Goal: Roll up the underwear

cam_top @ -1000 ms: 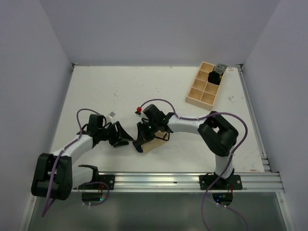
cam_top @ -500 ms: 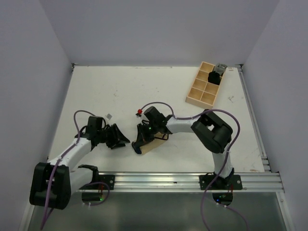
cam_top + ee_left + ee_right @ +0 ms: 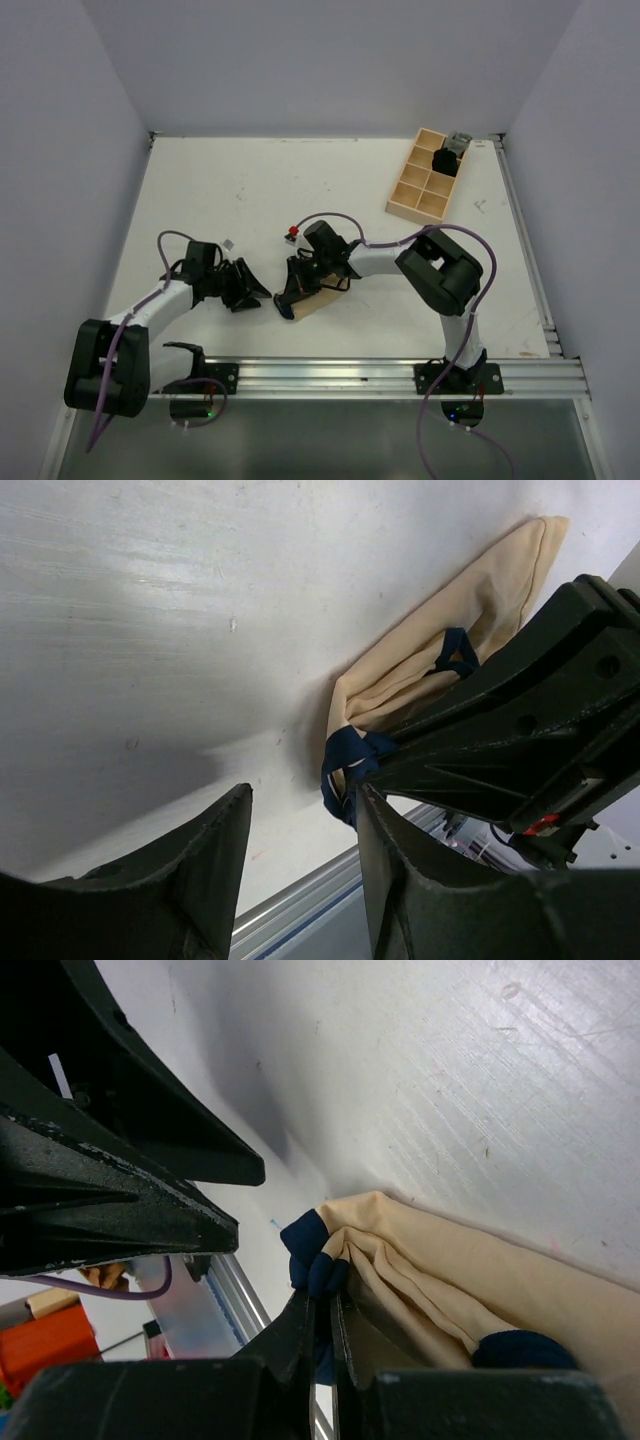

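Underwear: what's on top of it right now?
The right gripper sits over the underwear, jaws shut on its dark-trimmed corner. From above, that gripper hides part of the fabric, so how that part is folded cannot be seen.

The underwear lies on the table, with the left gripper just left of it, the right gripper at its left end, and the tray well behind it to the right.

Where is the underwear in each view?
Top external: underwear just below centre, tan patch.
Left wrist: right of centre, running diagonally.
Right wrist: lower right.
Shared landmark: the dark trim corner pinched by the right gripper, also seen from the left wrist.
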